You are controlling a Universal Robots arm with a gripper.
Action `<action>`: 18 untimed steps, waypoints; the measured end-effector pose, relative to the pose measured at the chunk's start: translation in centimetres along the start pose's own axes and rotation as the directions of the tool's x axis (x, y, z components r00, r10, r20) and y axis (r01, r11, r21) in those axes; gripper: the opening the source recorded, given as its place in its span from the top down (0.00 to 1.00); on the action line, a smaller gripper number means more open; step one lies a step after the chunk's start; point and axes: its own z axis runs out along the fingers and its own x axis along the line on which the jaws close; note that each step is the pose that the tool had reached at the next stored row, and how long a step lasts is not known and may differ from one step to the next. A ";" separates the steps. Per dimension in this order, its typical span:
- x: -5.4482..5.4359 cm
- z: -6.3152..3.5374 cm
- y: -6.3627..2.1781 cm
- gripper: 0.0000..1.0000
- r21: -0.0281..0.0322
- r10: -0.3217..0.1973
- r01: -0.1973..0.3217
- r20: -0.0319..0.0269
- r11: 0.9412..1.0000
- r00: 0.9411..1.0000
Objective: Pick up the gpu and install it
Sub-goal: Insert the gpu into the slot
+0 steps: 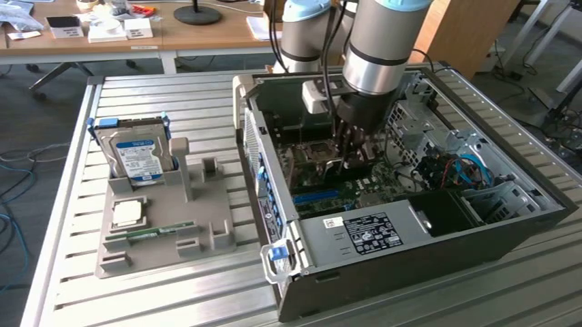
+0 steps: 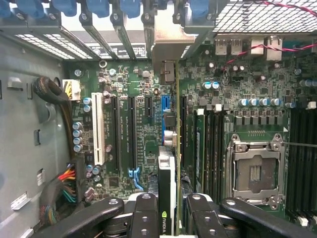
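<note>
In the wrist view the gpu (image 2: 167,193) is seen edge-on: a thin green board with a black cooler on one face, its silver bracket (image 2: 168,42) towards the case's rear slots. My gripper (image 2: 171,214) is shut on it, with a black finger (image 2: 145,213) pressed on either side. The card stands upright over the motherboard (image 2: 133,84), lined up along the long expansion slots; I cannot tell whether its edge touches a slot. In the exterior view my gripper (image 1: 356,146) reaches straight down into the open computer case (image 1: 509,225).
To the exterior view's left, a grey holder (image 1: 195,235) carries a silver hard drive (image 1: 136,153), a processor chip (image 1: 127,213) and a narrow memory stick (image 1: 159,231). Inside the case are the processor socket (image 2: 255,171), a white slot (image 2: 97,129) and a cable bundle (image 2: 64,193).
</note>
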 end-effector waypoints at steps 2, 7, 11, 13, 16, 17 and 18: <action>0.0 0.21 0.08 0.73 0.000 0.000 0.000 0.000 1.000 1.000; 0.0 0.32 0.13 0.73 0.000 0.000 0.000 0.000 1.000 1.000; 0.0 0.66 0.23 0.73 0.000 0.000 0.000 0.000 1.000 1.000; 0.0 0.76 0.25 0.73 0.000 0.000 0.000 0.000 1.000 1.000; 0.0 0.76 0.26 0.73 0.000 0.000 0.000 0.000 1.000 1.000; 0.0 0.77 0.27 0.73 0.000 0.000 0.000 0.000 1.000 1.000; 0.0 0.78 0.31 0.73 0.000 0.000 0.000 0.000 1.000 1.000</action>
